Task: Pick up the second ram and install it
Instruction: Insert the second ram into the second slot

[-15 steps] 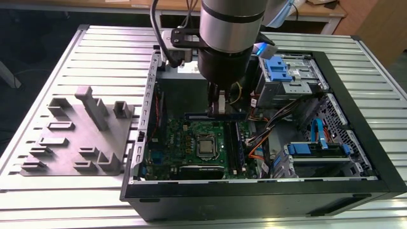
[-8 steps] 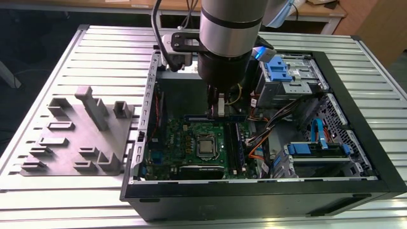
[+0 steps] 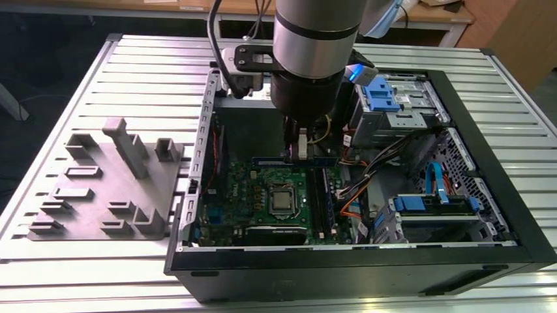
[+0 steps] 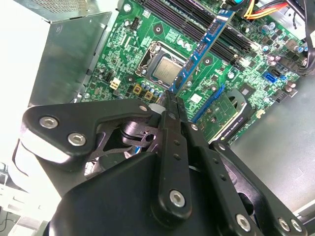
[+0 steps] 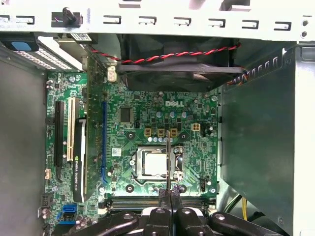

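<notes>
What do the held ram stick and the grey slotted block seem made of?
Second ram: circuit-board laminate, seemingly fibreglass, with a blue face carrying small white labels. Grey slotted block: matte plastic by its look, uniform dull grey, no metallic shine.

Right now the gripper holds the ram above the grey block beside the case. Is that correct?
Not quite. The gripper holds the ram, but above the motherboard inside the case, not above the grey block; the second wrist view shows this. The block lies outside, on the exterior view's left.

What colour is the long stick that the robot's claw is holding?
The stick is blue, clearest in the second wrist view.
</notes>
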You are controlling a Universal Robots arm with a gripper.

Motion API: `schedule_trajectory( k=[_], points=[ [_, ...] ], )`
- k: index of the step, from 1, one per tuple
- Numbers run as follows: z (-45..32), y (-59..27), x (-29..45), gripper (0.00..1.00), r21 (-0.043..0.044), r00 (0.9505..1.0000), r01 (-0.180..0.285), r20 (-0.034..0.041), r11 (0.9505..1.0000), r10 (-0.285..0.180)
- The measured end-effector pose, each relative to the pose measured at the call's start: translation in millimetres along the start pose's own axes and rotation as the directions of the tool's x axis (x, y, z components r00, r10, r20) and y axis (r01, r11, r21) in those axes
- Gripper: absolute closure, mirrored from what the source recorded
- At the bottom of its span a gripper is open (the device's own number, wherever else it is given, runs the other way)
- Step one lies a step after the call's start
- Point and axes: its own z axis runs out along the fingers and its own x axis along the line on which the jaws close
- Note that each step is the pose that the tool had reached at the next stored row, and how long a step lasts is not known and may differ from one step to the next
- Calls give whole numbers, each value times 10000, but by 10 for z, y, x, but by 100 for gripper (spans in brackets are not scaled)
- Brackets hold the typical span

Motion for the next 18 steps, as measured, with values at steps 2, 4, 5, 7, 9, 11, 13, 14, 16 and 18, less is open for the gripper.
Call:
schedule_trajectory(
  k=[2, 4, 5, 7, 9, 11, 13, 14, 16, 18],
  points=[
    [0, 0, 0, 92, 0, 10000, 0, 0, 10000, 0],
    [0, 0, 0, 92, 0, 10000, 0, 0, 10000, 0],
    [0, 0, 0, 92, 0, 10000, 0, 0, 10000, 0],
    [1, 0, 0, 92, 1, 10000, -40, 0, 10000, 40],
    [2, -1, 0, 92, 10, 9996, -292, 6, 9996, 292],
    [3, -1, 0, 92, 20, 9981, -621, 13, 9981, 621],
    [3, 0, 0, 92, 31, 9954, -963, 19, 9954, 963],
    [4, 0, 0, 92, 37, 9936, -1131, 24, 9936, 1131],
    [5, 0, 0, 92, 48, 9892, -1466, 32, 9892, 1466],
    [6, 0, 0, 92, 56, 9848, -1736, 38, 9848, 1736]
  ],
)
